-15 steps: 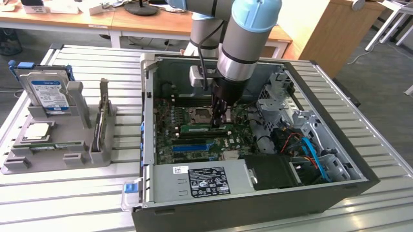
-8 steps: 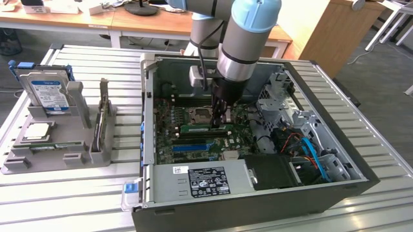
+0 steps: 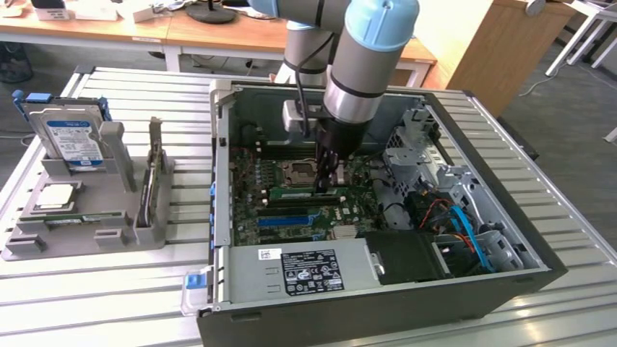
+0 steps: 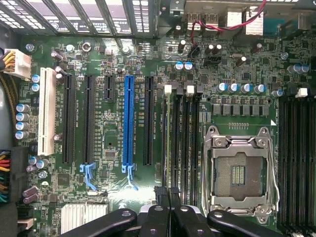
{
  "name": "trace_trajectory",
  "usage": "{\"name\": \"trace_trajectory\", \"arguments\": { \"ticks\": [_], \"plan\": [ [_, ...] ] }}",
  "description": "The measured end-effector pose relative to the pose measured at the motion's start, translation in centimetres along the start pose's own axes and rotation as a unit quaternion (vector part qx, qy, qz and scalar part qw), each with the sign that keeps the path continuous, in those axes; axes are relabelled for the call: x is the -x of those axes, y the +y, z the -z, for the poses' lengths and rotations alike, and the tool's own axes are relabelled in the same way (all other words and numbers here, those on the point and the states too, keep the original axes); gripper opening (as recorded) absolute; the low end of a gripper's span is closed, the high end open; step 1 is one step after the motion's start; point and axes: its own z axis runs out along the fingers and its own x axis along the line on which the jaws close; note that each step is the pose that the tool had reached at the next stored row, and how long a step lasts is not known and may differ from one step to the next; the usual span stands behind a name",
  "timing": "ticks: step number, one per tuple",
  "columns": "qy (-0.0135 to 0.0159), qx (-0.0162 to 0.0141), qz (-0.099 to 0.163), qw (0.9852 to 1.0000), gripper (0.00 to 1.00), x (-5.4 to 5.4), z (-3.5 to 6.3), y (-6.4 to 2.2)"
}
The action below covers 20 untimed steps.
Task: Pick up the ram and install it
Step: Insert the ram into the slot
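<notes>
Where the memory slots run beside the CPU socket, the ram stands on edge on the motherboard, inside the open computer case. Claw: closed, pinching the ram's upper edge. Case on slatted counter; grey parts holder toward the exterior view's left.

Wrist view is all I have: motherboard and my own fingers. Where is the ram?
Observer: The ram runs along the memory slots beside the CPU socket, directly under the shut gripper.
Operator: What else is around?
Observer: Outside the case, on the exterior view's left, a grey holder carries the hard drive and the CPU chip.
Operator: How is the case lying?
Observer: On its side, open upward, on a slatted table.
</notes>
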Motion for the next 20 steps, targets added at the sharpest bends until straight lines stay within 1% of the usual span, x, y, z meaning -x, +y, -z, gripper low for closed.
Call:
{"name": "trace_trajectory", "arguments": {
  "ticks": [20],
  "plan": [
    [0.0, 0.0, -0.003, 1.0, 0.12, -0.01, -0.17, 0.0]
  ]
}}
